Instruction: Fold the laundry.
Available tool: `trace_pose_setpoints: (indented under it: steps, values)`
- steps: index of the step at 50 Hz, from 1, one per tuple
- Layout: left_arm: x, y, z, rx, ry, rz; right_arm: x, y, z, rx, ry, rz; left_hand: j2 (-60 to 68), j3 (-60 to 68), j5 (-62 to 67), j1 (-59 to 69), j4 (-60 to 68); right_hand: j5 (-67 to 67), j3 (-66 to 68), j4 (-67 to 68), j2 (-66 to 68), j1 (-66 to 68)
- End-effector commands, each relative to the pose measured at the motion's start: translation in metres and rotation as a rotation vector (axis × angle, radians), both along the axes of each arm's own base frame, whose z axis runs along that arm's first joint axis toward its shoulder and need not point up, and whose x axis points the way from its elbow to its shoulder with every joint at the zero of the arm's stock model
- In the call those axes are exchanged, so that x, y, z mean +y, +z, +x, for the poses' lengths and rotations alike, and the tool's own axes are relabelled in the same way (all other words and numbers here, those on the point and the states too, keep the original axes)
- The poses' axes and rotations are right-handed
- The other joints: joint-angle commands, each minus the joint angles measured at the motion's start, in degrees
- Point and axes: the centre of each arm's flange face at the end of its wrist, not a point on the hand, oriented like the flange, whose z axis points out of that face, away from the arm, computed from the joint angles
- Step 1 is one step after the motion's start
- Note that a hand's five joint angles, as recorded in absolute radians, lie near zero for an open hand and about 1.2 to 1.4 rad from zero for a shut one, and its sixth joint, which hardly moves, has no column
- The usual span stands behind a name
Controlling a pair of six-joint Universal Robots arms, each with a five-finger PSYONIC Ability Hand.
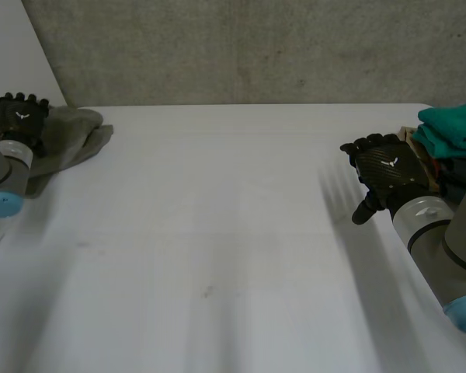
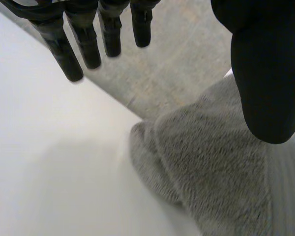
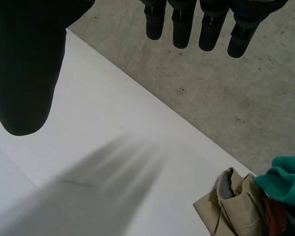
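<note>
We judge the grey cloth (image 1: 74,136) beside the empty, straight-fingered left hand (image 1: 19,118) not yet done; the pile (image 1: 450,128) beside the equally empty, straight-fingered right hand (image 1: 388,172) awaits folding.

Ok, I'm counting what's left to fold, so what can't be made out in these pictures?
1. Pile with teal cloth: head view, cut by the frame edge and partly behind the right hand; item count unclear.
2. Grey cloth: head view, partly behind the left hand and arm; full shape unclear.
3. Dark item under the teal cloth: right wrist view, mostly covered, cut by the edge; kind unclear.
</note>
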Motion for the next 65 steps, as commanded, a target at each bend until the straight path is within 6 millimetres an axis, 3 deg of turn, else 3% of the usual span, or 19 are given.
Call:
trace_pose_setpoints:
  steps: [1, 9, 47, 51, 53, 54, 56, 58, 62, 65]
  values:
    - [0.005, -0.021, -0.005, -0.043, -0.039, 0.056, 0.0, -0.001, -0.001, 0.003, 0.001, 0.0, -5.3, -5.5, -5.5, -1.4, -5.0, -2.7, -1.5, -1.5, -1.7, -2.6]
    - [0.001, -0.046, 0.0, -0.188, -0.059, 0.046, -0.001, -0.007, 0.0, 0.008, 0.004, 0.009, -5.3, -5.5, -5.5, -1.4, -5.0, -2.7, -1.5, -1.5, -1.7, -2.6]
    - [-0.006, -0.068, 0.008, -0.255, -0.172, 0.001, -0.004, -0.015, 0.0, 0.039, 0.006, 0.012, -1.9, -2.1, -2.1, 2.0, -1.6, -2.7, -1.5, -1.5, -1.7, -2.6]
    - [-0.007, -0.07, 0.011, -0.255, -0.183, 0.0, -0.005, -0.015, 0.0, 0.038, 0.006, 0.011, 6.7, 6.5, 6.4, 10.6, 6.9, -2.7, -1.5, -1.5, -1.7, -2.6]
    - [-0.007, -0.071, 0.012, -0.256, -0.179, -0.001, -0.004, -0.016, 0.0, 0.039, 0.007, 0.014, 17.2, 17.1, 17.0, 21.1, 17.5, -2.7, -1.5, -1.5, -1.7, -2.6]
    - [-0.008, -0.07, 0.013, -0.256, -0.177, -0.004, -0.005, -0.016, 0.0, 0.039, 0.007, 0.012, 23.6, 23.4, 23.4, 27.5, 23.9, -2.7, -1.5, -1.5, -1.7, -2.6]
    - [-0.009, -0.069, 0.015, -0.257, -0.164, -0.01, -0.004, -0.017, 0.001, 0.04, 0.009, 0.016, 51.8, 51.7, 51.6, 55.7, 52.1, -2.7, -1.5, -1.5, -1.7, -2.6]
    - [-0.01, -0.066, 0.016, -0.258, -0.154, -0.022, -0.004, -0.017, 0.001, 0.04, 0.009, 0.016, 64.6, 64.5, 64.4, 68.5, 64.9, -2.7, -1.5, -1.5, -1.7, -2.6]
    - [-0.017, -0.041, 0.019, -0.264, -0.085, -0.106, -0.004, -0.018, 0.001, 0.042, 0.009, 0.017, 64.7, 64.5, 64.5, 68.6, 65.0, -2.7, -1.5, -1.5, -1.7, -2.6]
    - [-0.017, -0.009, 0.018, -0.235, -0.052, -0.159, -0.003, -0.018, 0.001, 0.042, 0.012, 0.017, 64.7, 64.5, 64.5, 68.6, 65.0, -2.7, -1.5, -1.5, -1.7, -2.6]
